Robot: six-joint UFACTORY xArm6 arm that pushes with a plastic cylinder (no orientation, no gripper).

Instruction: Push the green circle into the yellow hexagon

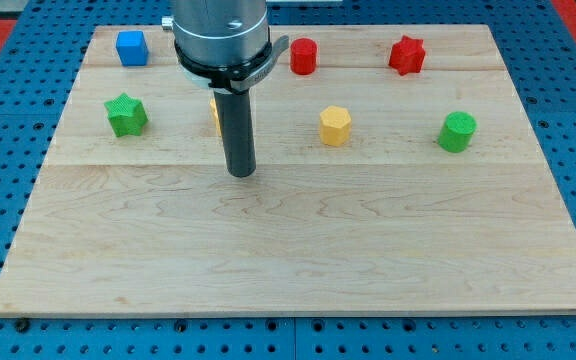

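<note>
My tip [240, 174] rests on bare board, touching no block (yellow hexagon [335, 126] nearest right).

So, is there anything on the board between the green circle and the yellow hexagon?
No. In the camera view the wood between the green circle and the yellow hexagon is bare. My tip stands left of both.
</note>
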